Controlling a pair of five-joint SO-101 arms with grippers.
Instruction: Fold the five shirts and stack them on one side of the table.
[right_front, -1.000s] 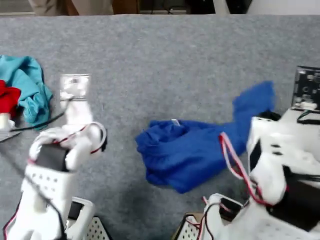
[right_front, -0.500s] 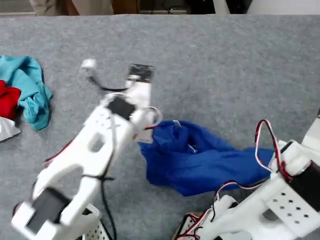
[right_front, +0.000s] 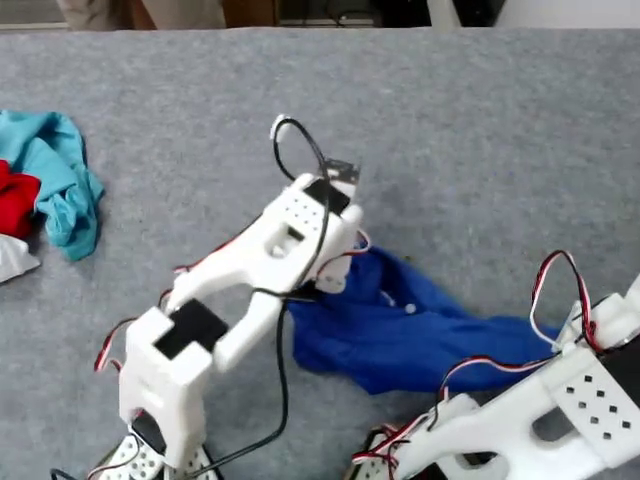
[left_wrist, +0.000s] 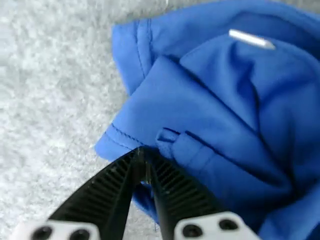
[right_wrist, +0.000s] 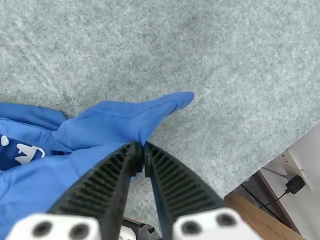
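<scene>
The left gripper (left_wrist: 143, 158) has swung across the desk (right_front: 470, 140) and closed on a hem of the crumpled blue shirt (right_front: 420, 335) mid-desk, the right gripper (right_wrist: 140, 150) clamping its far end, ready for spreading.

Left gripper (left_wrist: 143, 153) pinched on blue shirt (left_wrist: 225, 115) hem (white tag (left_wrist: 251, 39) near collar); grey table (left_wrist: 45, 75) beneath.
</scene>
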